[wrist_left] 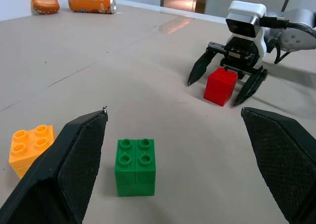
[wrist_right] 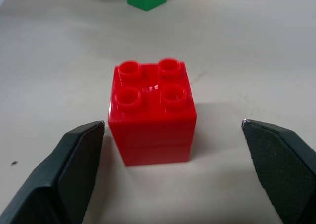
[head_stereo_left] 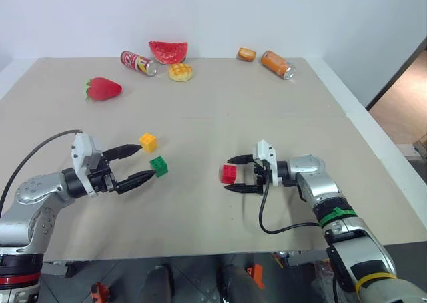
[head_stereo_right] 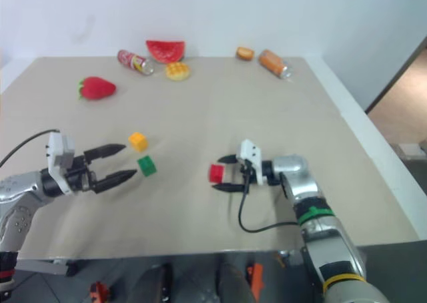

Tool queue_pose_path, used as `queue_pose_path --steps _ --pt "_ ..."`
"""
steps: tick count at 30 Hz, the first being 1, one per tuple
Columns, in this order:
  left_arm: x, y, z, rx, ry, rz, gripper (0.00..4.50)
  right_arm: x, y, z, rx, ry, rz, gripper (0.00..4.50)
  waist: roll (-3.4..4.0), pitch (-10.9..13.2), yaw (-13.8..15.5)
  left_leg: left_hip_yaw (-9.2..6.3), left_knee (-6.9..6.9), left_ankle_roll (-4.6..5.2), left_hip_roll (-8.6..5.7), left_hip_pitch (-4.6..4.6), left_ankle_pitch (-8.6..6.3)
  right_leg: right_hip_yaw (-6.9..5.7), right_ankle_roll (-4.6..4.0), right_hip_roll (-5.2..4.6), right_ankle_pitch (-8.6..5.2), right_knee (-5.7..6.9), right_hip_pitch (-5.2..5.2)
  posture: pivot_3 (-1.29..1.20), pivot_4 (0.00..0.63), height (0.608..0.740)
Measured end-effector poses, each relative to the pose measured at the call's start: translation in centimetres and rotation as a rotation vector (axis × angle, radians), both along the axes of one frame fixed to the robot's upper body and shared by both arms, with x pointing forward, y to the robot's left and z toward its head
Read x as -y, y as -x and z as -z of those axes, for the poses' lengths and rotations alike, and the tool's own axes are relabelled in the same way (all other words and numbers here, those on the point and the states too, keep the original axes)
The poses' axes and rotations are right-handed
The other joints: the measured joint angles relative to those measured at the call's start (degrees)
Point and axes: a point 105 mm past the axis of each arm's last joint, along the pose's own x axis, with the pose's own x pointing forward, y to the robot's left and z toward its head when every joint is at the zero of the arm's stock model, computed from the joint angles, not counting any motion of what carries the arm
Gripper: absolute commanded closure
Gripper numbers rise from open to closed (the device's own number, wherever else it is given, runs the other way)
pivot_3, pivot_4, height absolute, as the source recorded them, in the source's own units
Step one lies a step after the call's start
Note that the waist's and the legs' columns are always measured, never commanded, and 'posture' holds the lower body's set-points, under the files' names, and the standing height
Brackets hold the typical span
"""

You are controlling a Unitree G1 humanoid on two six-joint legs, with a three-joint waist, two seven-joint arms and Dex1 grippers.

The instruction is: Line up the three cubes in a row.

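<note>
Right gripper point(head_stereo_left: 239, 174): fingers spread apart, red cube point(head_stereo_left: 229, 173) standing upright on the table point(head_stereo_left: 200, 116) between the tips, a gap on each side, studs up. Gripper points left across the table.

Left gripper point(head_stereo_left: 144, 161): fingers also spread wide, holding nothing, pointing right. Green cube point(head_stereo_left: 159, 165) sits on the table by the tip of its near finger; whether they touch, cannot tell. Yellow-orange cube point(head_stereo_left: 148, 141) lies just beyond the far finger tip, close to the green cube.

Red cube is well apart to the right of the other two.

Far edge: strawberry toy point(head_stereo_left: 103, 89), two cans point(head_stereo_left: 138, 63), watermelon slice point(head_stereo_left: 168, 51), waffle pastry point(head_stereo_left: 180, 72).
</note>
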Motion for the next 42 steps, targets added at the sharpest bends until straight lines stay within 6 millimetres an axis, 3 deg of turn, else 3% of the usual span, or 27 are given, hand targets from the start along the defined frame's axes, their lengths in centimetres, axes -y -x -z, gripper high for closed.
queue_pose_path --steps 8,11,13,15,17,22,28,31,38,42 --pt "0.3 0.9 3.9 -0.084 -0.146 0.021 0.0 4.3 0.7 -1.9 -0.01 0.105 0.011 0.05 0.04 0.02 0.05 0.04 0.01 0.0 -0.01 0.02 0.0 0.02 -0.04 -0.04 0.01 0.0 -0.05 0.0 0.15 0.74" --pt "-0.3 0.5 4.8 -0.096 -0.17 -0.021 0.0 5.1 -0.3 -5.4 0.066 0.033 0.073 0.05 0.09 0.05 -0.09 0.05 0.02 0.0 0.02 0.04 0.0 0.02 -0.1 -0.02 0.07 0.02 -0.11 0.0 0.15 0.74" --pt "-0.2 0.3 5.0 -0.08 -0.166 -0.03 0.0 4.6 -0.6 -8.2 0.137 -0.037 0.085 0.05 0.09 0.05 -0.05 0.05 0.01 0.0 0.03 0.04 0.0 0.0 -0.1 -0.03 0.07 0.02 -0.1 0.0 0.15 0.74" --pt "0.1 0.2 5.4 -0.069 -0.177 -0.026 0.0 4.1 -0.3 -9.9 0.177 -0.083 0.08 0.05 0.08 0.05 0.03 0.04 0.0 -0.02 0.02 0.02 -0.01 -0.01 -0.08 -0.04 0.03 0.02 -0.09 0.0 0.15 0.74" --pt "0.3 -0.1 5.6 -0.044 -0.185 -0.032 0.0 3.5 0.2 -10.2 0.182 -0.107 0.067 0.05 0.08 0.04 0.11 0.05 -0.02 -0.03 0.02 -0.02 -0.04 0.0 -0.05 -0.05 -0.03 0.01 -0.09 0.0 0.15 0.74" --pt "0.3 -1.2 5.4 -0.031 -0.157 -0.045 0.0 2.5 1.7 -8.5 0.138 -0.117 0.064 0.05 0.08 0.05 0.32 0.04 0.01 -0.01 -0.02 -0.1 -0.05 0.01 0.01 -0.06 -0.06 0.01 -0.1 0.0 0.15 0.74" --pt "1.1 -3.8 4.8 -0.029 -0.058 -0.078 0.0 1.8 2.6 -8.8 0.151 -0.129 0.064 0.05 0.08 0.04 0.3 0.02 0.11 0.01 -0.01 -0.07 -0.04 0.01 0.05 -0.01 0.05 0.03 -0.05 0.0 0.15 0.74" --pt "1.6 -4.6 4.4 -0.024 -0.034 -0.069 0.76 1.7 2.8 -8.7 0.145 -0.133 0.075 0.0 0.07 0.04 0.27 0.03 0.13 0.01 -0.02 -0.07 -0.04 0.02 0.07 -0.02 0.05 0.02 -0.03 0.0 0.15 0.74" --pt "2.1 -4.7 5.1 -0.06 -0.016 -0.041 3.17 1.9 2.9 -8.6 0.14 -0.135 0.097 0.0 0.07 0.04 0.12 -0.03 0.06 0.01 -0.01 -0.07 -0.04 0.02 0.08 0.06 0.02 0.03 -0.04 0.0 0.15 0.74" --pt "2.1 -4.7 5.1 -0.065 -0.016 -0.031 3.21 2.1 3.0 -8.5 0.134 -0.14 0.111 0.0 0.07 0.04 0.12 -0.01 0.09 0.0 -0.01 -0.07 -0.04 0.03 0.08 0.02 0.03 0.02 -0.02 0.0 0.15 0.74"
